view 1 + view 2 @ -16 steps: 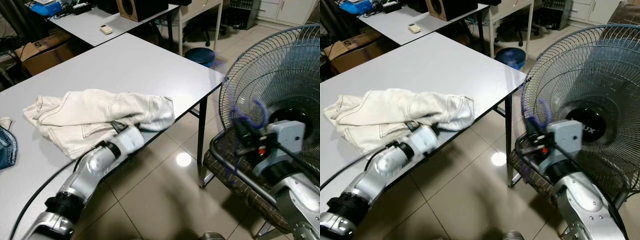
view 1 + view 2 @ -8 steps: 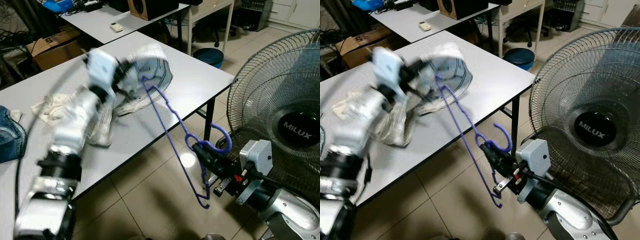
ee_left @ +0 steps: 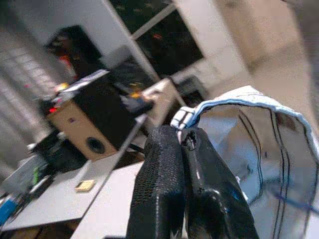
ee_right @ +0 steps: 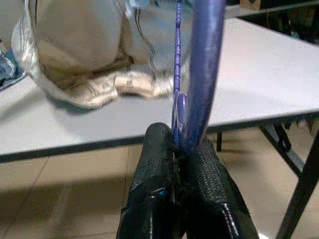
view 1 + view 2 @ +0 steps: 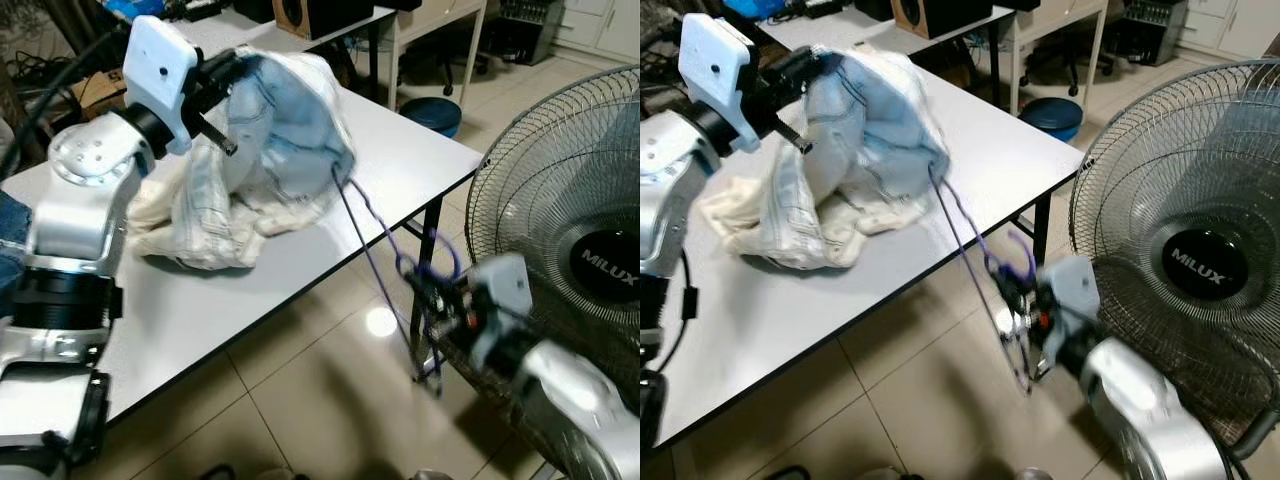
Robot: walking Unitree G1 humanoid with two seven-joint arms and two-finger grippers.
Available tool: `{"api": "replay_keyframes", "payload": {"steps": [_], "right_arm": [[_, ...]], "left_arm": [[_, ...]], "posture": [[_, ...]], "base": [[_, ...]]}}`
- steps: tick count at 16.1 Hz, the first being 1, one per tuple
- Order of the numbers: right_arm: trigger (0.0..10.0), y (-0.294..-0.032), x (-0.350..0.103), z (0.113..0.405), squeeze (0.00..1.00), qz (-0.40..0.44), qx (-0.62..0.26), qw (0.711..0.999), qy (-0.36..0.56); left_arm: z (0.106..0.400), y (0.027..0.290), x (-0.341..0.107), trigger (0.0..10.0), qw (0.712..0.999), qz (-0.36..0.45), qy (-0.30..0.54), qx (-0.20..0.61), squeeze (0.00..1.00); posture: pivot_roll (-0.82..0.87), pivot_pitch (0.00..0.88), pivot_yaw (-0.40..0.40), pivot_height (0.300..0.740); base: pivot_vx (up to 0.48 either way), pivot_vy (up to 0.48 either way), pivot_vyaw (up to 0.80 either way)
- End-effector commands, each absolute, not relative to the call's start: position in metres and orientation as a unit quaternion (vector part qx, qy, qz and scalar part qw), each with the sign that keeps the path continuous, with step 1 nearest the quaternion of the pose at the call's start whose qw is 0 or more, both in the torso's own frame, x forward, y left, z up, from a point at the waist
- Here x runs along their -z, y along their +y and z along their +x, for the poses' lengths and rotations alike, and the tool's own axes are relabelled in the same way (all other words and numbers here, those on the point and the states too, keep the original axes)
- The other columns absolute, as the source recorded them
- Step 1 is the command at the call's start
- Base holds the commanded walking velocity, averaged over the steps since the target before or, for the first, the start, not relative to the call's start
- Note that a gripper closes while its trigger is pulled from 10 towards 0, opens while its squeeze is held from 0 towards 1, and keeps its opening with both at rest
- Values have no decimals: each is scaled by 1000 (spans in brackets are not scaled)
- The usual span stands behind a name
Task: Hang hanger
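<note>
A cream-white garment is lifted off the grey table, its lower part still bunched on the top. My left gripper is raised over the table's left part and shut on the garment's hem. A thin purple hanger slants from under the lifted cloth down past the table's edge. My right gripper, blurred, is shut on the hanger's hook end beside the table's corner. In the right wrist view the fingers clamp the purple hook.
A large standing fan stands close on the right behind my right arm. Blue denim lies at the table's left edge. A blue stool and a second table with a speaker stand beyond. Tiled floor lies below.
My left gripper has lifted the garment higher and spread it. The hanger's far end has gone under the cloth, and my right gripper has moved sideways and slightly down.
</note>
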State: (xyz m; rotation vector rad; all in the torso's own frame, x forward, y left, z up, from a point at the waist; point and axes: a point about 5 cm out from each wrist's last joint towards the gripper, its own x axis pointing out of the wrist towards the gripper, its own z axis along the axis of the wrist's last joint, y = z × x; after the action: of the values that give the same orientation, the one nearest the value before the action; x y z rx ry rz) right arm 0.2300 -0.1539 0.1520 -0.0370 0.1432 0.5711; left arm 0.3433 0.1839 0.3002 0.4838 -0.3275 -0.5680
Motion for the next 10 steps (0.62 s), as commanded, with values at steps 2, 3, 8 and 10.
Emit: {"api": "replay_keyframes", "payload": {"steps": [2, 3, 8, 10], "right_arm": [[10000, -148, -157, 246, 0, -26, -316, 946, 59], [10000, -147, -159, 248, 0, -29, -328, 943, 55], [10000, -156, -191, 276, 0, -27, -330, 944, -2], [10000, -159, -206, 276, 0, -6, -337, 941, -27]], "left_arm": [[334, 183, -316, 0, 906, 248, -176, 294, 0], [334, 184, -318, 0, 908, 245, -179, 288, 0], [324, 220, -354, 0, 910, 295, -195, 216, 0], [323, 248, -370, 0, 913, 331, -195, 140, 0]], "posture": [[-174, 0, 165, 740], [-172, 0, 163, 740], [-157, 0, 152, 740], [-153, 0, 148, 740]], "base": [[0, 0, 0], [0, 0, 0], [0, 0, 0], [0, 0, 0]]}}
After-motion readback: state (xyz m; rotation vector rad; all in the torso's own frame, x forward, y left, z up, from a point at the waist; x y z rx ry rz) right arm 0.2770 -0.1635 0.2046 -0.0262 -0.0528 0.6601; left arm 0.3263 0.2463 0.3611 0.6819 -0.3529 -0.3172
